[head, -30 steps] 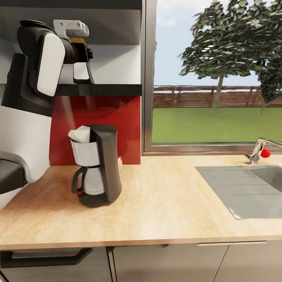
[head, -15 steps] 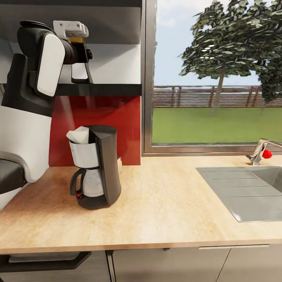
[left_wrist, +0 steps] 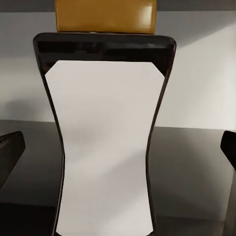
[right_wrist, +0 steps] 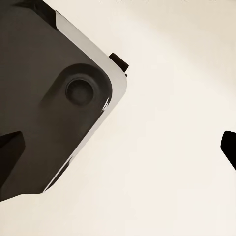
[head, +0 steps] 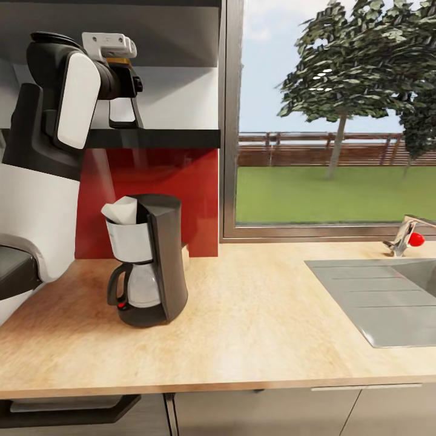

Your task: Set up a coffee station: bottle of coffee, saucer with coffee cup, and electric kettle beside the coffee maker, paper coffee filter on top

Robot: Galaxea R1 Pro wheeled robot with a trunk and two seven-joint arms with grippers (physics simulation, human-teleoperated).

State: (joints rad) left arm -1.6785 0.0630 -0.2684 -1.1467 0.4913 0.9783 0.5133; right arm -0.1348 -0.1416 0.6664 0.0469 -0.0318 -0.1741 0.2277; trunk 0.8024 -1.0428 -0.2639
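Nearest, the light-wood worktop (head: 254, 327) ran across the head view, with a grey sink (head: 375, 297) set into it at the right and a tap (head: 404, 235) behind that. Toward the left of the worktop stood the coffee maker (head: 148, 260), upright, with the white paper filter (head: 122, 209) sitting in its top. Behind it rose a red wall panel (head: 175, 194), and above that a dark shelf (head: 163, 138). Up at the shelf, the left end effector (head: 124, 112) was released, its fingers spread on either side of the bottle of coffee (left_wrist: 105, 137), which stood upright on the shelf with its yellow cap (left_wrist: 105, 14) on; the fingertips (left_wrist: 10, 152) stood apart from the bottle. The right end effector (right_wrist: 118, 147) was also released, its fingertips wide apart and nothing between them.
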